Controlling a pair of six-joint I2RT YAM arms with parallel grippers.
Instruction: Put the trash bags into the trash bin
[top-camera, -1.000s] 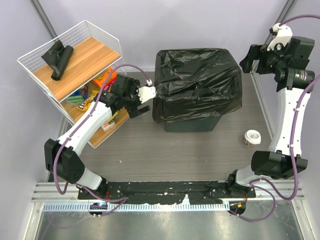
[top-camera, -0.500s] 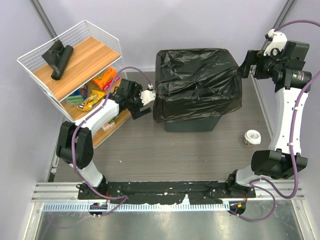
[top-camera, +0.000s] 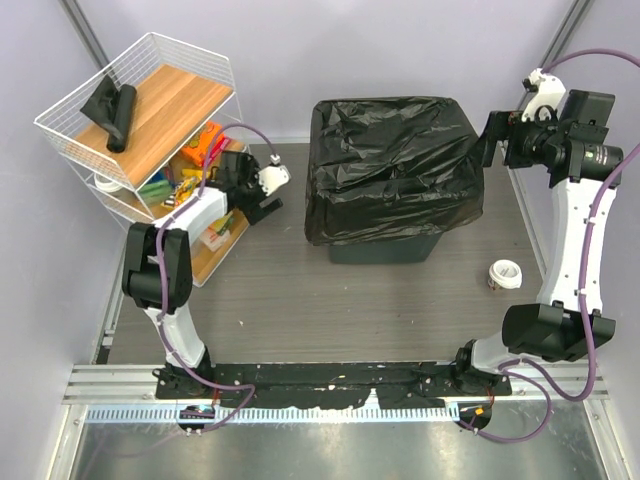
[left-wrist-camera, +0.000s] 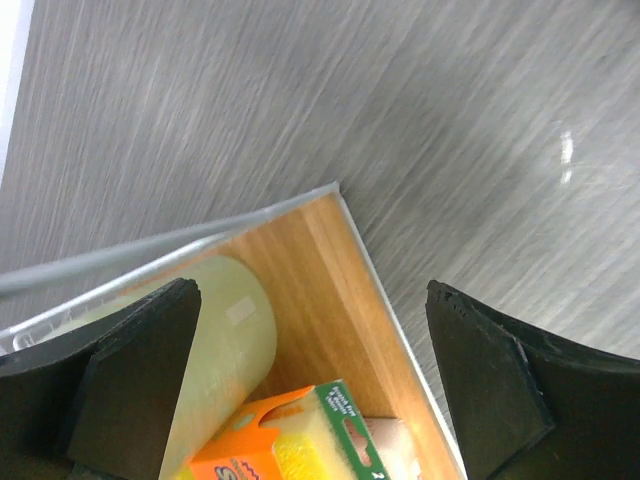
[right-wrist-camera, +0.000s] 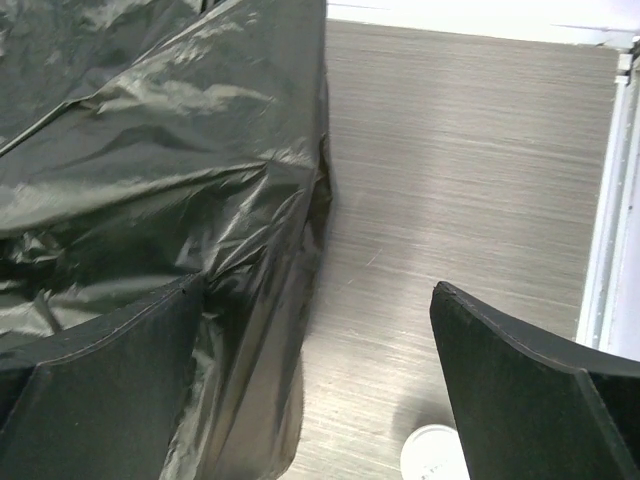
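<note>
We found both claws released and empty: the left claw (top-camera: 265, 195) hung at the lower shelf of the wire rack (top-camera: 60, 108), the right claw (top-camera: 487, 140) beside the far right corner of the trash bin (top-camera: 385, 248). A crinkled trash bag (top-camera: 390, 165) draped that bin on the table (top-camera: 330, 300), while rolled trash bags (top-camera: 112, 112) lay on the rack's top shelf.

1. Bright, even light fell from overhead; soft white sheen lay along the trash bag (top-camera: 392, 165) creases
2. Shadows around the bag were faint
3. Left of the bag, the table (left-wrist-camera: 400, 110) looked motion-blurred in the left wrist view
</note>
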